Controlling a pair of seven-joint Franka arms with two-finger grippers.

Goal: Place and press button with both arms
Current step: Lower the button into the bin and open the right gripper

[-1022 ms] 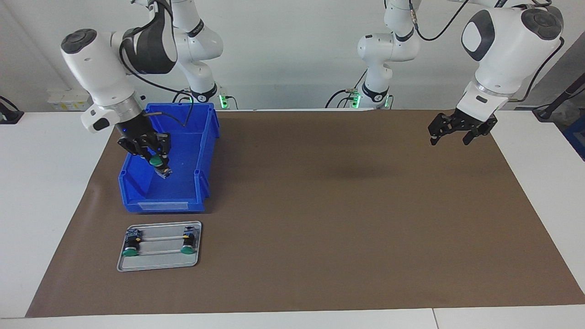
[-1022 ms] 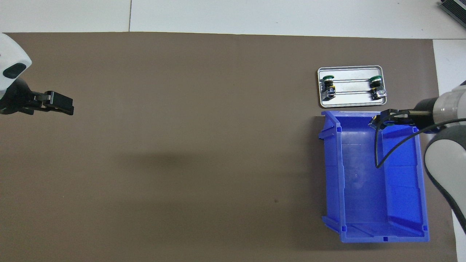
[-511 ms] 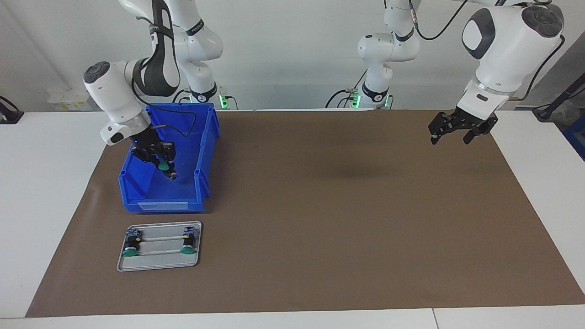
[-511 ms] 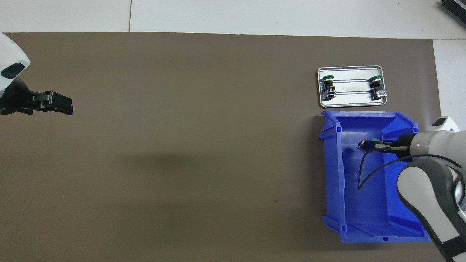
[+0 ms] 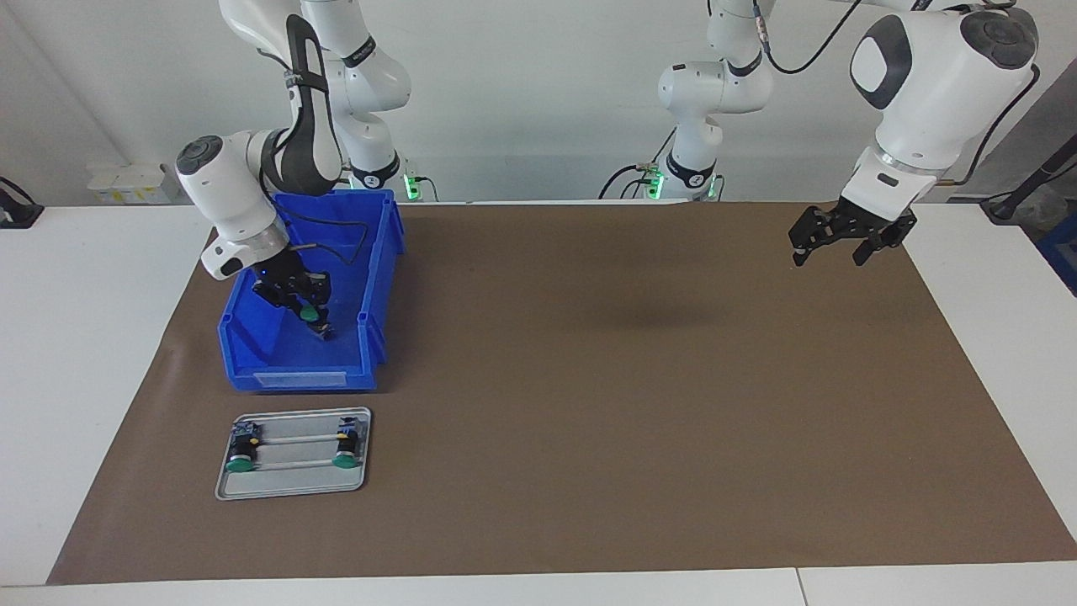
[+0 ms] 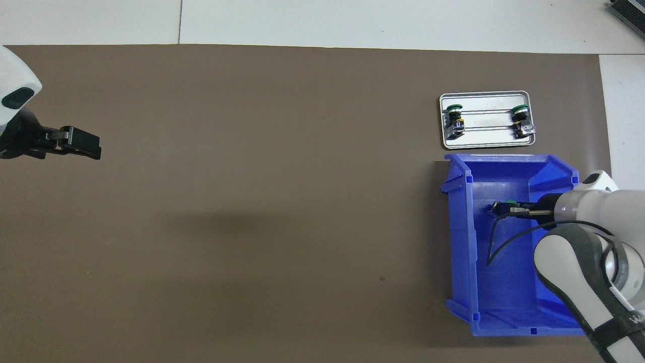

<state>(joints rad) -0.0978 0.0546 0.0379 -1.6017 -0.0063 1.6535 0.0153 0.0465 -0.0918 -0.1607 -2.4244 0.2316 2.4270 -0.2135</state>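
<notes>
Bright, even light from above; both views sharp.
A soft shadow lies mid brown mat [image 5: 589,396].

Robotics lab bench.
Two white arms [image 5: 925,76] stand over a brown mat [image 5: 589,379], blue parts bin [image 5: 252,370], plain white walls.

Green-capped button [image 5: 313,316] tilted, cap up, low inside blue bin [image 5: 252,362], gripped by right arm's jaws

In the overhead view the right arm [image 6: 584,252] is cut off at the lower right corner and the left arm [image 6: 15,126] at the left edge. The right gripper [image 5: 313,317] partly hides the button [image 5: 311,314]; the grip is unclear.
</notes>
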